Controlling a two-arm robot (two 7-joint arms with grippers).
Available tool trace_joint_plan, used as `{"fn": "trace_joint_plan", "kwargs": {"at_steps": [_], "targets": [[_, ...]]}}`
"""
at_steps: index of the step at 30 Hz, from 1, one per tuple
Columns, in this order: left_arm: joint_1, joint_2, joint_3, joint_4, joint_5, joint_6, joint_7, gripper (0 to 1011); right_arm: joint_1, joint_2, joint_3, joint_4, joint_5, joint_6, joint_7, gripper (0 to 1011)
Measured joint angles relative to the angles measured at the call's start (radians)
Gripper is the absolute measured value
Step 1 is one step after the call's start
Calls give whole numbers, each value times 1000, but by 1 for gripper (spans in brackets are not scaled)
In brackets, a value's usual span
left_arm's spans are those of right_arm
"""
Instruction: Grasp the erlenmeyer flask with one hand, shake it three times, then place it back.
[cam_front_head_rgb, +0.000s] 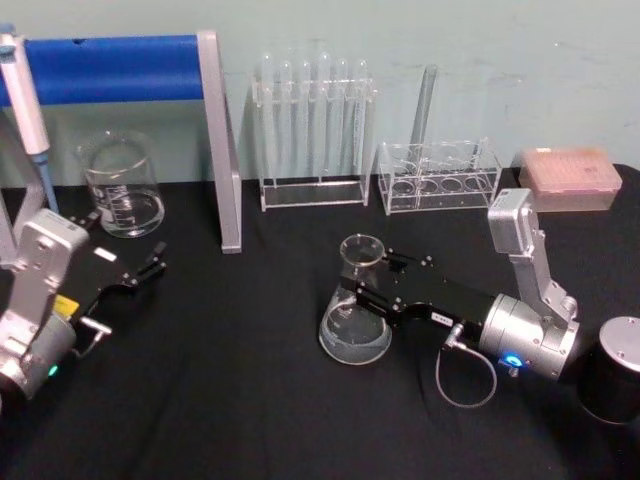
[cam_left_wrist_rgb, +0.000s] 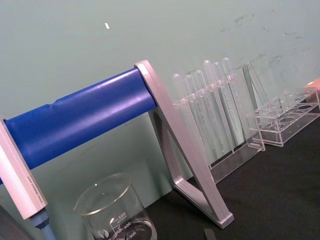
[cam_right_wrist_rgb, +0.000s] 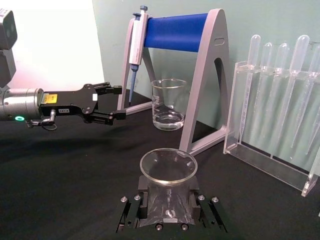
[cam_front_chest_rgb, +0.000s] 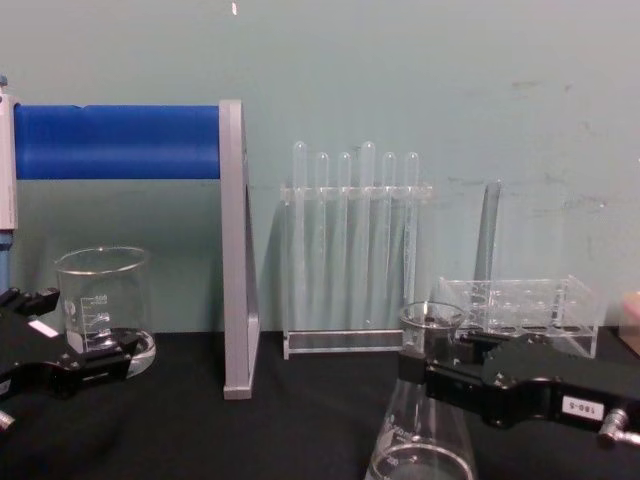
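The erlenmeyer flask stands on the black table, my right gripper clamped on its neck; next, open and let go; my left gripper idles apart at far left.

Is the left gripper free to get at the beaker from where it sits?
Probably yes: the left gripper sits open just before the beaker, with bare table between them.

1. Head view looks down from above across the desk toward the back wall.
2. Chest view sits low, facing the wall side-on; both share the blue stand and tube rack.
3. Left wrist view tilts up, close on the stand.
4. Right wrist view hovers tight over the flask, facing the stand.
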Motion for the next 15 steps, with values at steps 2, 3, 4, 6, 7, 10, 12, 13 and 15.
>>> {"fn": "trace_joint_plan", "kwargs": {"at_steps": [2, 3, 4, 6, 7, 10, 12, 13, 15], "targets": [[0, 0, 0, 0, 0, 0, 0, 1001, 0, 0, 0, 0, 0, 0, 0, 449], [0, 0, 0, 0, 0, 0, 0, 1001, 0, 0, 0, 0, 0, 0, 0, 449], [0, 0, 0, 0, 0, 0, 0, 1001, 0, 0, 0, 0, 0, 0, 0, 449], [0, 0, 0, 0, 0, 0, 0, 1001, 0, 0, 0, 0, 0, 0, 0, 449], [0, 0, 0, 0, 0, 0, 0, 1001, 0, 0, 0, 0, 0, 0, 0, 449], [0, 0, 0, 0, 0, 0, 0, 1001, 0, 0, 0, 0, 0, 0, 0, 449], [0, 0, 0, 0, 0, 0, 0, 1001, 0, 0, 0, 0, 0, 0, 0, 449], [0, 0, 0, 0, 0, 0, 0, 1001, 0, 0, 0, 0, 0, 0, 0, 449], [0, 0, 0, 0, 0, 0, 0, 1001, 0, 0, 0, 0, 0, 0, 0, 449]]}}
